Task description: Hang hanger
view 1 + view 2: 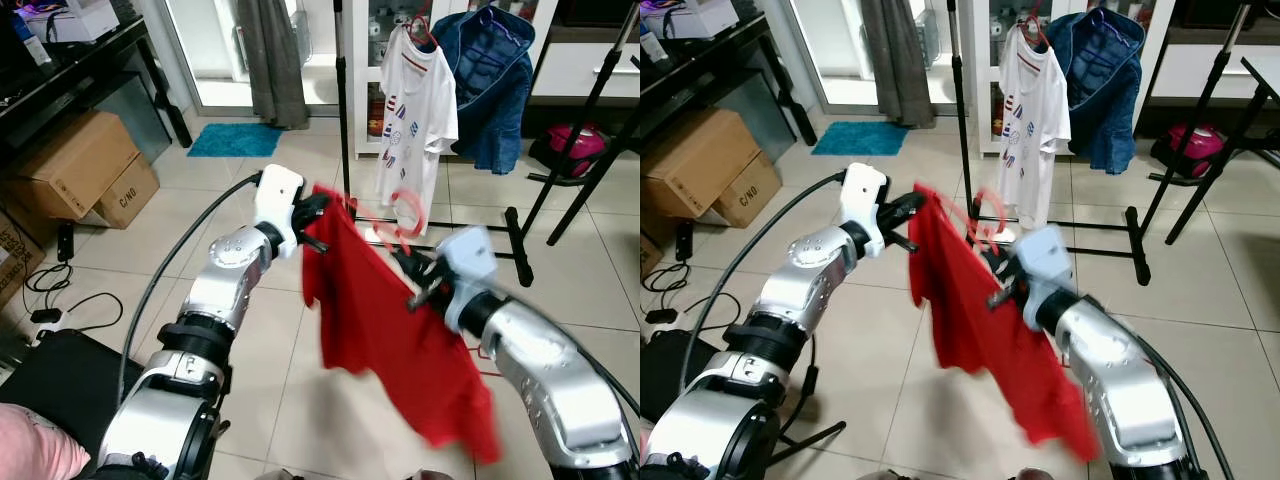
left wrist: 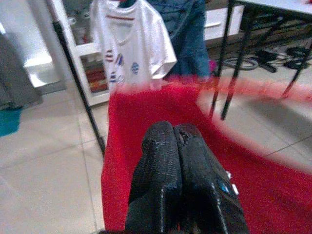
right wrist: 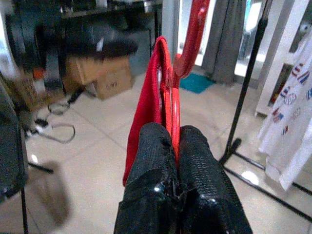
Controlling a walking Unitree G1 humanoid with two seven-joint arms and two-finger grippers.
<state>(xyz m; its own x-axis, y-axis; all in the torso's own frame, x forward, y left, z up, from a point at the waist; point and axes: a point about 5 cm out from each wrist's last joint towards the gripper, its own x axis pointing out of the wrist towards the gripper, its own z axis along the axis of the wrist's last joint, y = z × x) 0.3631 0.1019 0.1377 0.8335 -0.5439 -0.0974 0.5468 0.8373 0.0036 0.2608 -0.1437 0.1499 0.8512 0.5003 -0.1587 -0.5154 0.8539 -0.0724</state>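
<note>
- Left gripper [image 1: 322, 212] is pinching one shoulder of the red shirt [image 1: 385, 325], fingers [image 2: 170, 165] pressed together on the cloth.
- Right gripper [image 3: 176, 141] is clamping the red hanger [image 3: 187, 44], fingers closed.
- Shirt is hanging in mid-air between both arms, in front of the clothes rack [image 1: 342, 90].
- White T-shirt [image 1: 412, 115] and blue jacket [image 1: 495, 75] are hanging on that rack, behind the red shirt.

One red shirt [image 1: 385, 330], one red hanger [image 3: 187, 46], two hung garments [image 1: 415, 110], two cardboard boxes [image 1: 80, 160]
</note>
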